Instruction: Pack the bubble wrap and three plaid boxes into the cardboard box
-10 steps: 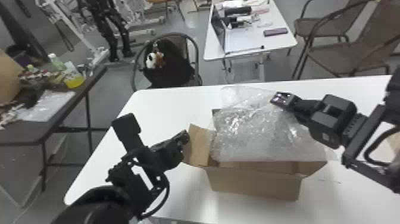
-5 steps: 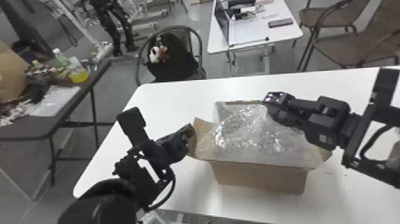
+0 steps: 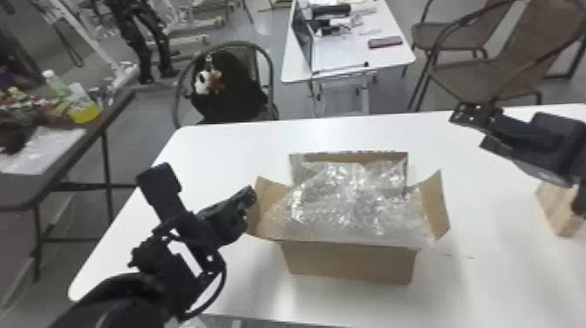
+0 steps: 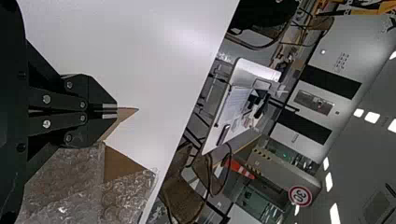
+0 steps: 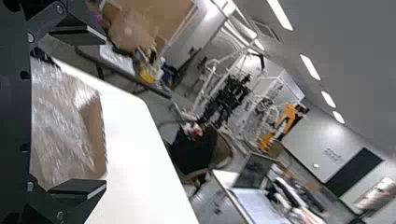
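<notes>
Inside the cardboard box (image 3: 351,264) on the white counter (image 3: 226,152) lies the bunched bubble wrap (image 3: 349,205). At the box's left flap (image 3: 267,209), the left pincer (image 3: 251,195) is closed; whether it grips cardboard cannot be told. Beyond the box's right side, the right pincer (image 3: 477,128) gapes wide, empty, near a tan boxy item (image 3: 560,211).

I'm watching ceiling lights blazing in both wrist views, pale glare spreading across the white table (image 3: 226,161), while motion blur is softening the right wrist view.
</notes>
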`<state>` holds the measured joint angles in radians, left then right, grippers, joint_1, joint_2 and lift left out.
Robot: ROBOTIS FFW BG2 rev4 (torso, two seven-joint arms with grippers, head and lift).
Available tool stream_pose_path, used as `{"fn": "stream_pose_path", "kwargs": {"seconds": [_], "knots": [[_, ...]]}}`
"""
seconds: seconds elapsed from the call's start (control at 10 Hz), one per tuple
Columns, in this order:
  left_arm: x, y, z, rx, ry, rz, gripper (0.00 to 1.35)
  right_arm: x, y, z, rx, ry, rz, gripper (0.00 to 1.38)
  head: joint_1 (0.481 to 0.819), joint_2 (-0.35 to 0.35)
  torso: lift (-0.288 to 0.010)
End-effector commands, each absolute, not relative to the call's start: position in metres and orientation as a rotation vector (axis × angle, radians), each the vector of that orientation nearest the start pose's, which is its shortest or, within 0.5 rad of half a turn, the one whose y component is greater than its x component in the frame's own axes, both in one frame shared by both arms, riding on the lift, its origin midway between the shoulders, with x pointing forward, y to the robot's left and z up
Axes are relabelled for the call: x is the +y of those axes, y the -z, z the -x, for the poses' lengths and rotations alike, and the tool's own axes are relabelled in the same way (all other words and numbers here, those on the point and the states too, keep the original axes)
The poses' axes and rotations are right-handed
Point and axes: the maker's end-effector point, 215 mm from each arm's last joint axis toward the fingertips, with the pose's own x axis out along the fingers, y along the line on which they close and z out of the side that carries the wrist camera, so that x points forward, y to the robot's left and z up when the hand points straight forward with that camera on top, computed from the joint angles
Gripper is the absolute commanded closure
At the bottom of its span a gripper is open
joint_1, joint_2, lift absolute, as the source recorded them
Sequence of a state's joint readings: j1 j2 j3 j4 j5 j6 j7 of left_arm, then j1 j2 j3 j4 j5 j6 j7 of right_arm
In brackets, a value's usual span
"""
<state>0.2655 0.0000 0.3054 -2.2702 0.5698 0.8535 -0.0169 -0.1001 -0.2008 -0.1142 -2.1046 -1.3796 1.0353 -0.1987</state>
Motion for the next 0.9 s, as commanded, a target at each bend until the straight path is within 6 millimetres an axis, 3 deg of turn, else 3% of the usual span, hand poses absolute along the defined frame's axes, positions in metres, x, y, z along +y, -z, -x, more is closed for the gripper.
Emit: {"fn": "stream_pose_path", "kwargs": {"seconds": [0.0, 0.2, 0.4, 0.8], "knots": [[0.27, 0.324, -0.48, 0.342, 0.055, 0.441, 1.21, -0.152, 0.206, -0.522, 0.318, -0.487, -0.448, 0.17, 0.671, 0.223, -0.148], [0.269, 0.326, -0.48, 0.344, 0.056, 0.442, 1.21, -0.194, 0.243, -0.523, 0.213, -0.427, -0.3, 0.17, 0.679, 0.138, -0.148], [0.272, 0.329, -0.477, 0.348, 0.051, 0.442, 1.21, -0.213, 0.292, -0.512, 0.155, -0.408, -0.25, 0.17, 0.695, 0.1, -0.148], [0.274, 0.33, -0.476, 0.348, 0.052, 0.443, 1.21, -0.199, 0.322, -0.49, 0.045, -0.421, -0.053, 0.18, 0.695, 0.079, -0.148]]}}
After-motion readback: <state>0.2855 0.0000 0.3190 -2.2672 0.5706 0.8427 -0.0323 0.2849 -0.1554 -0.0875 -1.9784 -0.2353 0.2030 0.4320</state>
